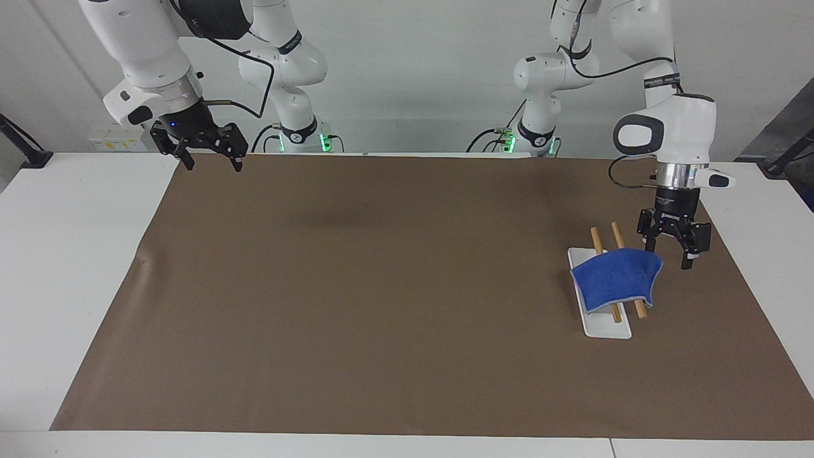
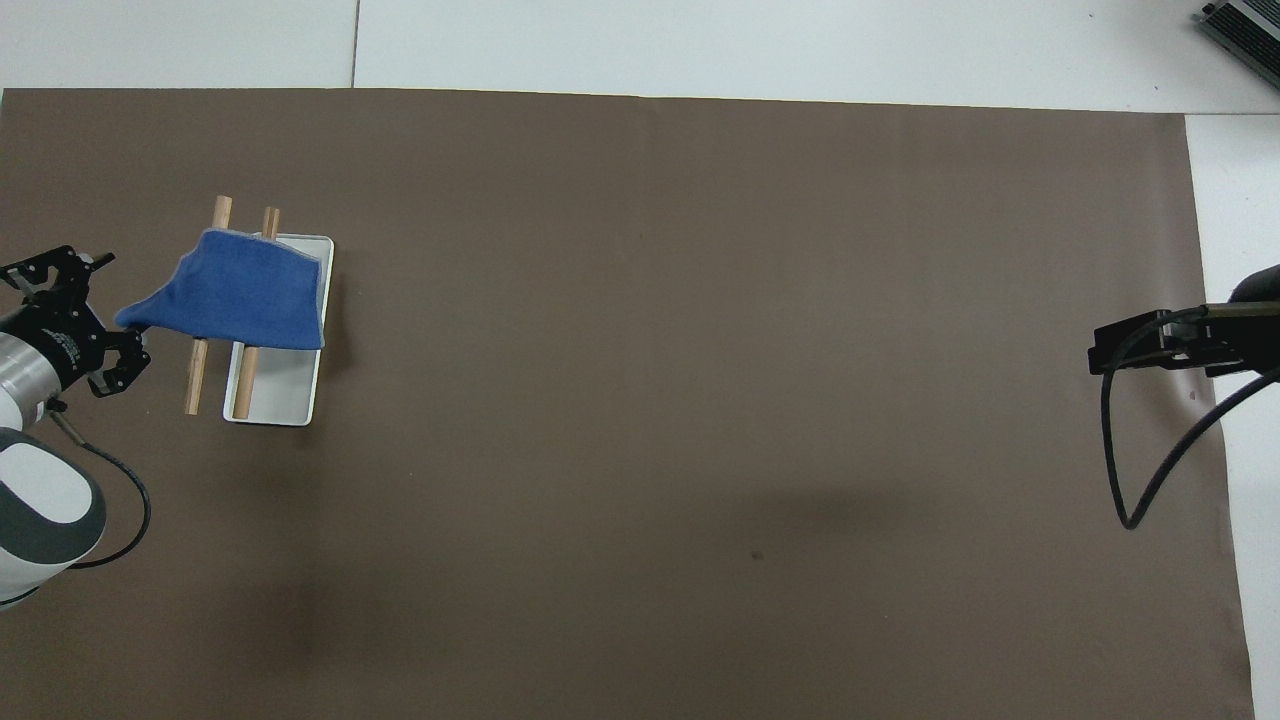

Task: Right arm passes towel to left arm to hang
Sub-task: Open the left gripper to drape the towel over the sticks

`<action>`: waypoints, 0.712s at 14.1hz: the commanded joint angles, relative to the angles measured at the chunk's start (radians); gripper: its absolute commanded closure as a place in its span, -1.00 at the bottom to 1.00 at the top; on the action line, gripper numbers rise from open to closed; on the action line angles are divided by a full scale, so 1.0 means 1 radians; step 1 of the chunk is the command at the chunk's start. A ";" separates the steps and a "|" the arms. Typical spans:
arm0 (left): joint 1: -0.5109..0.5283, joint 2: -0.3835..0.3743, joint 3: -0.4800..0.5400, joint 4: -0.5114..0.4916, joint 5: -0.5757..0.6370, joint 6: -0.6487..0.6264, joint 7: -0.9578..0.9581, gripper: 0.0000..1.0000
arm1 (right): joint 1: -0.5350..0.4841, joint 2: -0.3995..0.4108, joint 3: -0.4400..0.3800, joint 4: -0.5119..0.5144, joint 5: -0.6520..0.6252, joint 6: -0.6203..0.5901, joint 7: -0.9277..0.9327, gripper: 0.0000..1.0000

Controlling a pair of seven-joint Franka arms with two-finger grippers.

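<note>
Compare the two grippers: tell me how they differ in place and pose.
The left gripper hangs at a tilt beside the towel on the rack; the right gripper points straight down, raised over the mat's corner at the right arm's end. Neither shows a blue light. Both are open, holding nothing.

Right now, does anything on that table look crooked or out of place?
Slightly. The blue towel lies bunched and lopsided over the two wooden rods of the white rack, one corner trailing toward the open left gripper beside it. Nothing looks spilled or damaged. The right gripper waits apart.
</note>
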 commanded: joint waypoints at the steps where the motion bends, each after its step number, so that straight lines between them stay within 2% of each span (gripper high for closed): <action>1: 0.010 -0.048 0.003 0.024 0.012 -0.112 -0.014 -1.00 | -0.006 -0.022 0.000 -0.025 0.009 0.002 0.013 -1.00; 4: 0.007 -0.061 0.002 0.088 0.017 -0.228 -0.011 -1.00 | -0.006 -0.020 0.000 -0.025 0.008 0.016 0.011 -1.00; 7: 0.008 -0.061 0.000 0.139 0.114 -0.348 -0.009 -1.00 | -0.006 -0.020 0.001 -0.025 0.009 0.020 0.013 -1.00; 10: 0.008 -0.061 0.000 0.171 0.157 -0.380 -0.003 -1.00 | -0.006 -0.020 0.001 -0.025 0.009 0.020 0.010 -1.00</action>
